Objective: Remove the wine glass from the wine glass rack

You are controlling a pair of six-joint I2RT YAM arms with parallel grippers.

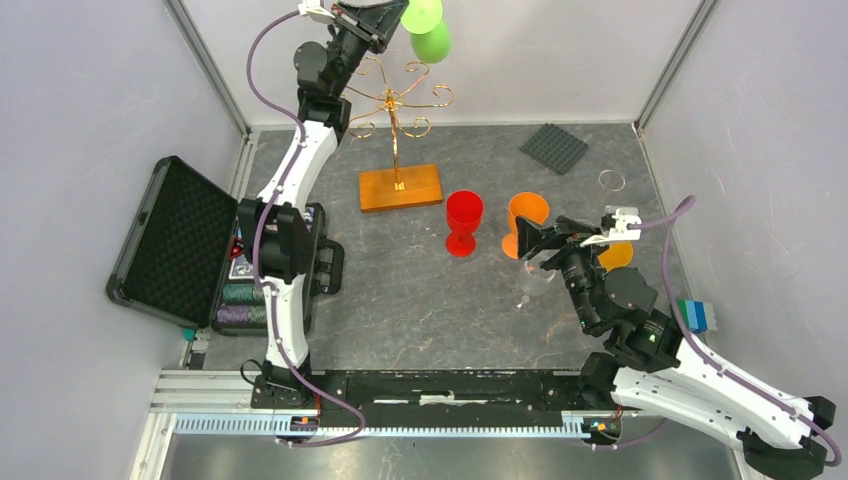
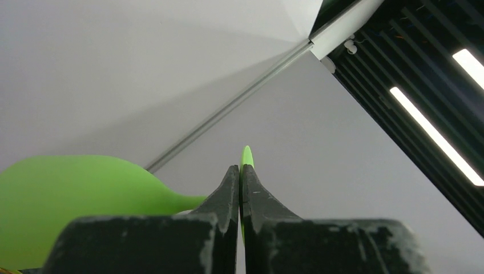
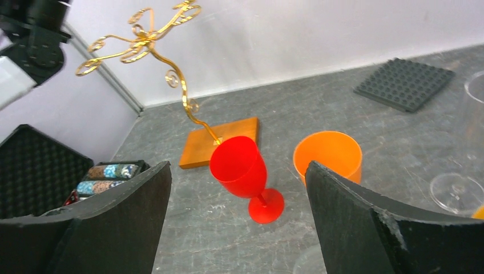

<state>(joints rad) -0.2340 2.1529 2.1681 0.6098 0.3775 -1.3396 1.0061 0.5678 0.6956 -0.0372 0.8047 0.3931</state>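
Note:
The gold wine glass rack [image 1: 400, 105] stands on its orange-brown wooden base [image 1: 400, 187] at the back; it also shows in the right wrist view [image 3: 142, 40]. No glass shows on its arms. My left gripper [image 1: 385, 22] is raised above the rack's top, shut on the thin foot [image 2: 246, 157] of a green wine glass [image 1: 430, 30]. The glass's bowl [image 2: 57, 200] lies to the right of the gripper [image 2: 240, 171]. My right gripper [image 1: 530, 240] is open and empty, raised over the table, facing a red wine glass [image 3: 240, 168].
A red wine glass [image 1: 463, 220] and an orange one [image 1: 527, 212] stand mid-table, another orange one [image 1: 617, 256] and a clear glass [image 3: 456, 188] by my right arm. A grey mat [image 1: 553, 148] lies back right. An open black case [image 1: 175, 245] sits at the left.

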